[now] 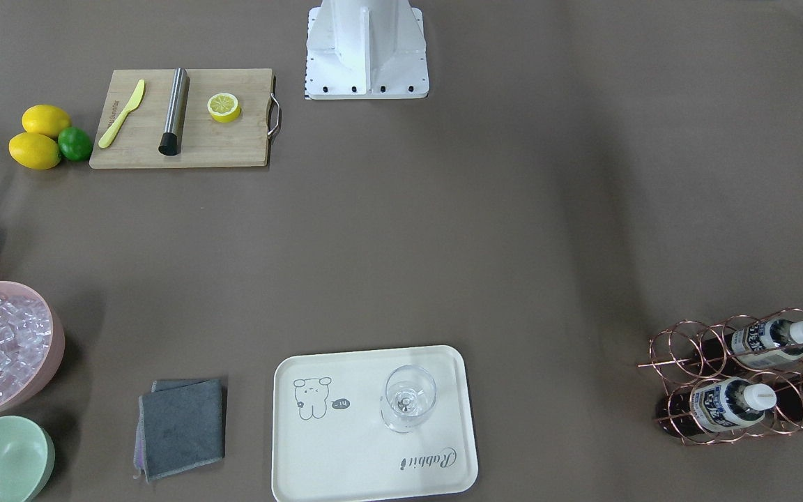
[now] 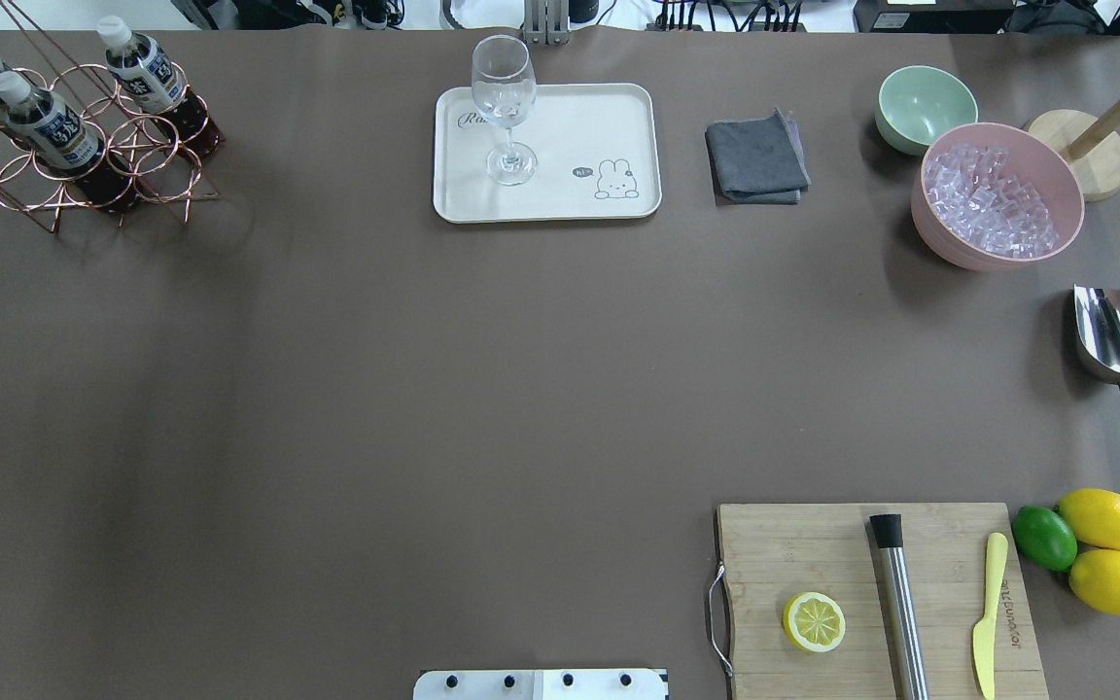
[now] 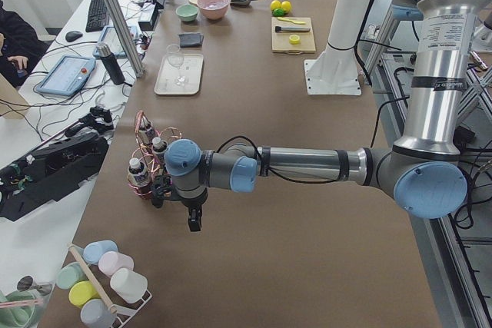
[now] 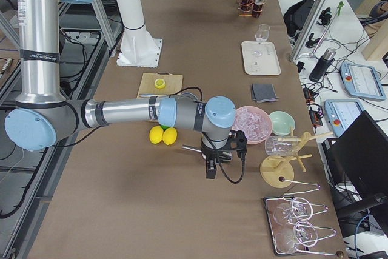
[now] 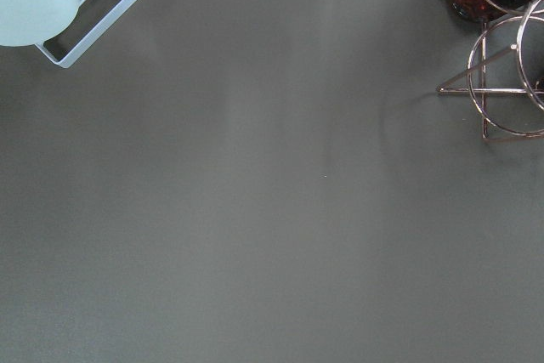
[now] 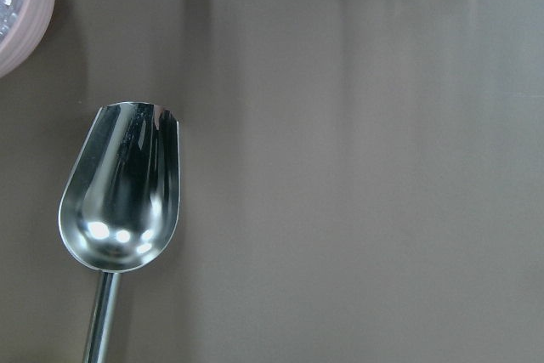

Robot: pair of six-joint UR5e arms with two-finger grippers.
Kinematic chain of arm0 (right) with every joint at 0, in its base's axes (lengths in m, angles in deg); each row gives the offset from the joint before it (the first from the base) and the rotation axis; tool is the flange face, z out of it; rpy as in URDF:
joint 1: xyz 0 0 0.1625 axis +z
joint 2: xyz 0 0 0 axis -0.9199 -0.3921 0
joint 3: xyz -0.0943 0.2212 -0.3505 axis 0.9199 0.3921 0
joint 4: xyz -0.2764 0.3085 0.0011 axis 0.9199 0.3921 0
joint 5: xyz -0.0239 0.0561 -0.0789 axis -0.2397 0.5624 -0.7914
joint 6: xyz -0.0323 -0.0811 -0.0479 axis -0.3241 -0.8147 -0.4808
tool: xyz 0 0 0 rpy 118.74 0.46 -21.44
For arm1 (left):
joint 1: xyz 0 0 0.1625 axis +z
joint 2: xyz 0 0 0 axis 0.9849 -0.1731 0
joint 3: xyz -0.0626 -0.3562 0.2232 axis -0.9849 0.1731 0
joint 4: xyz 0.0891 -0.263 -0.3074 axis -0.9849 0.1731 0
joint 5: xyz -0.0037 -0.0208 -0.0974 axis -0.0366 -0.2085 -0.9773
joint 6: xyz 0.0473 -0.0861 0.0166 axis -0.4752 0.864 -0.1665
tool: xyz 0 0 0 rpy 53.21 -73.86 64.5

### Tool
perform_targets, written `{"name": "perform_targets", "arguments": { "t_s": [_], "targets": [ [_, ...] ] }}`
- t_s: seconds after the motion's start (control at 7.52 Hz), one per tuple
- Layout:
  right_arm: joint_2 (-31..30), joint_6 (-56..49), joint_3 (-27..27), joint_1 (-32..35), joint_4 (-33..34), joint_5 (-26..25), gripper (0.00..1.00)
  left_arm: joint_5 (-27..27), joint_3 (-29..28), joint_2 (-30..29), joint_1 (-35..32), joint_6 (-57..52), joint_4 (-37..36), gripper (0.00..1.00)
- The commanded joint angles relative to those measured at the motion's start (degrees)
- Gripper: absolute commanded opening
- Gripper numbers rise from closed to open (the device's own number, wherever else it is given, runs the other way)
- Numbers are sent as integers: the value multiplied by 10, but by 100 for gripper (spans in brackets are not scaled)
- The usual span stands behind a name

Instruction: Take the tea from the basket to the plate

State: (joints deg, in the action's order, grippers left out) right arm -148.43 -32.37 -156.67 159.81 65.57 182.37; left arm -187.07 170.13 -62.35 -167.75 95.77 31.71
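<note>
While the tea [image 1: 729, 404] is leaning in the basket [image 1: 680, 362] at the table's far left corner, likely full, rigid and slick, the left gripper [image 3: 194, 220] is hovering near it, jaws impossible to read, and I am favouring the protruding capped neck.

tea [image 1: 729, 404] — three white-capped bottles slotted in copper wire basket [image 1: 737, 380] | plate [image 1: 346, 453] — cream tray, flat, well apart

Tea [image 1: 729, 404] in basket [image 1: 680, 363]; glass [image 1: 408, 399] on plate [image 1: 346, 457]
</note>
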Motion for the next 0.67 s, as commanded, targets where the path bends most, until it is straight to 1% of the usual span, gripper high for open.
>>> {"name": "perform_targets", "arguments": {
  "t_s": [0.0, 0.13, 0.27, 0.53],
  "targets": [
    [0, 0, 1, 0, 0, 0, 100, 2, 1, -1, 0, 0, 0, 98],
    [0, 0, 1, 0, 0, 0, 100, 1, 5, -2, 0, -2, 1, 98],
    [-2, -1, 1, 0, 0, 0, 100, 3, 30, 0, 1, -6, -1, 98],
    [-5, -1, 2, 0, 0, 0, 100, 4, 45, -3, 1, -145, -7, 98]
  ]
}}
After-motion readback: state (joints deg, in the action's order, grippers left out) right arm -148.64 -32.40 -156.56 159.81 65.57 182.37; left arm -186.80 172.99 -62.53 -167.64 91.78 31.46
